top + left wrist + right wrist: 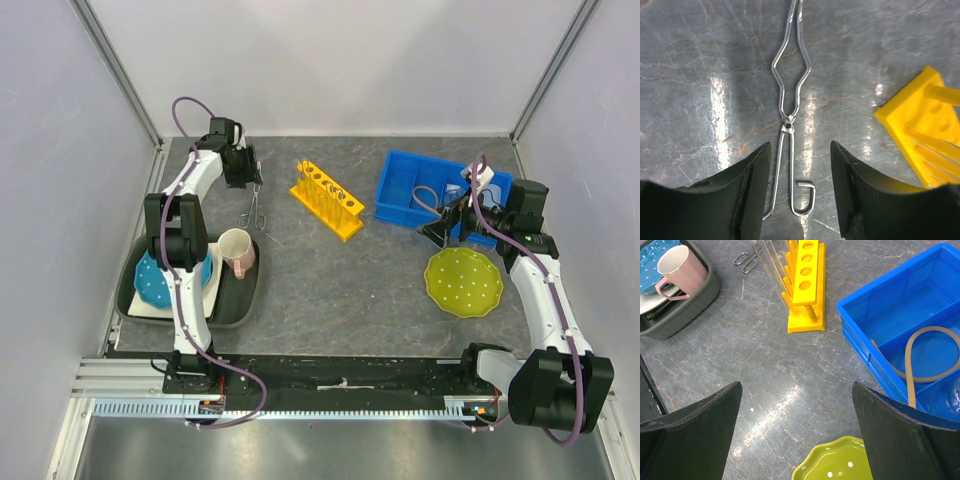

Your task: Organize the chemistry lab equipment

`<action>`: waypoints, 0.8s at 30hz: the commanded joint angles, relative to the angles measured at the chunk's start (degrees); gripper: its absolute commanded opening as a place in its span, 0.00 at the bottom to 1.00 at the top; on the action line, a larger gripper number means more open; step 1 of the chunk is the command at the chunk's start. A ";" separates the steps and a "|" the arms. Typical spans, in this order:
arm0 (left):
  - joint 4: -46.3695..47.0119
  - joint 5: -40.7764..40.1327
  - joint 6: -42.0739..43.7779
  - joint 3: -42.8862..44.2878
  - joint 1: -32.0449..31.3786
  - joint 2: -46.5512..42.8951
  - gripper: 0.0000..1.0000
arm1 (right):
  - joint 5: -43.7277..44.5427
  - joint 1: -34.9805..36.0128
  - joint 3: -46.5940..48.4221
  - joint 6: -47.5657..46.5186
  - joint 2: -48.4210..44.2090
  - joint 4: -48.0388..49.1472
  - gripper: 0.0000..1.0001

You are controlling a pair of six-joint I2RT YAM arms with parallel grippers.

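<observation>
The blue bin (860,340) is divided in compartments, and in one lies a tan rubber loop (935,330), smooth and curved. The grey tray (690,310) holds a pink mug (677,267) with a cream inside and a blue dotted plate (652,252). The yellow rack (807,285) (plastic, with round holes) stands on the grey marbled table (765,380) and carries thin clear rods (775,265). The tongs (790,90), made of thin shiny wire, lie flat near the rack. The left gripper (800,160) is spread on both sides of their handles. The right gripper (796,390) is spread wide, near a wavy green plate (835,465).
</observation>
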 commanded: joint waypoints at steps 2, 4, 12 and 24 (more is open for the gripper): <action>-4.74 -5.97 -0.81 4.42 -1.37 3.27 0.56 | -1.69 -0.69 1.26 -1.15 1.14 0.49 0.98; -5.45 -7.64 -0.02 4.77 -2.51 4.06 0.50 | -1.69 -0.69 1.44 -1.24 1.49 0.49 0.98; -12.04 -17.49 1.30 11.62 -5.76 11.09 0.48 | -0.37 -0.69 1.44 -2.21 1.66 -0.21 0.98; -13.53 -13.99 0.34 9.00 -6.29 10.92 0.34 | 0.24 -0.69 1.61 -2.65 2.19 -0.65 0.98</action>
